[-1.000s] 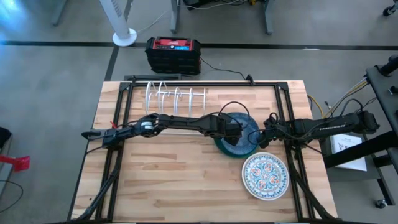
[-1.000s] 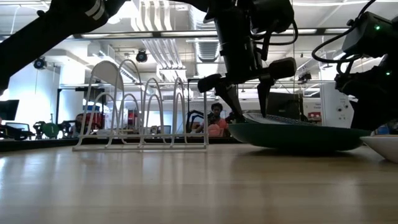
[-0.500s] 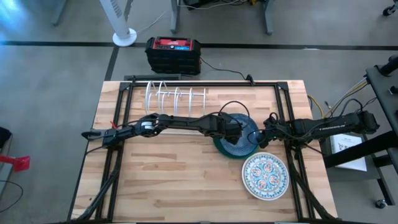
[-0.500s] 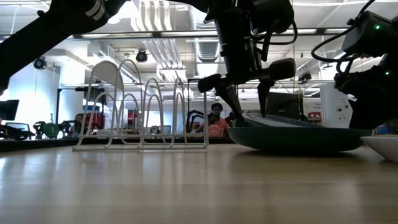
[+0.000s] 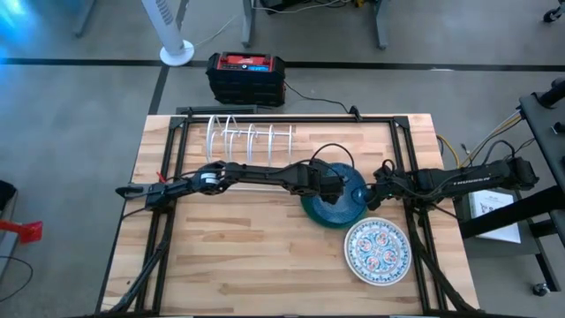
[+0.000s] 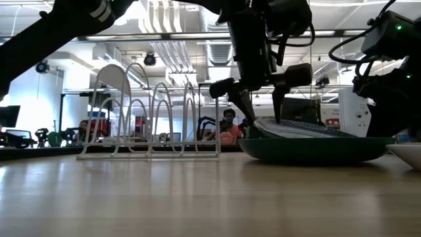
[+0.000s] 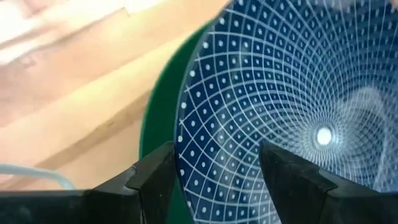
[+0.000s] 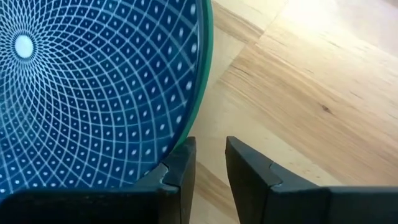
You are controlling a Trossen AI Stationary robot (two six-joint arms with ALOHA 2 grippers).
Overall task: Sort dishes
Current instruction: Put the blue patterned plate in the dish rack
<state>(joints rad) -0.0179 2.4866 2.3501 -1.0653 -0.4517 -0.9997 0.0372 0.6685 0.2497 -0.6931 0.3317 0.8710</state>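
A dark blue plate (image 5: 341, 208) with a fine white grid lies on a green plate (image 6: 309, 149) right of the table's middle. The blue plate (image 6: 302, 127) is tilted, one side raised and the rest resting in the green plate. My left gripper (image 5: 335, 192) stands over the stack, open, pointing down. My right gripper (image 5: 371, 196) points steeply down at the stack's right rim, its fingers almost together with nothing between them. A white floral plate (image 5: 375, 250) rests flat on the table nearer the near edge. My left gripper (image 7: 217, 180) straddles the blue plate's rim (image 7: 179, 149) from above. One finger (image 7: 155, 177) is outside the rim over the green plate (image 7: 158, 118); the other (image 7: 292, 180) is over the plate's inner face. That side of the plate sits raised. My right gripper (image 8: 211, 163) has one finger (image 8: 185, 155) beside the green plate's rim (image 8: 208, 56); I cannot tell whether it touches.
A white wire rack (image 5: 250, 137) stands near the table's far edge, left of the stack. Bare wood lies to the left of and in front of the plates. The floral plate (image 6: 408, 153) sits close to the stack, toward the table's right edge.
The blue plate has slid over the green plate toward the table's near-left, now covering most of it, and its side under my left gripper has risen, tilting it more. The stack has shifted slightly toward the left. Both arms have stayed nearly in place.
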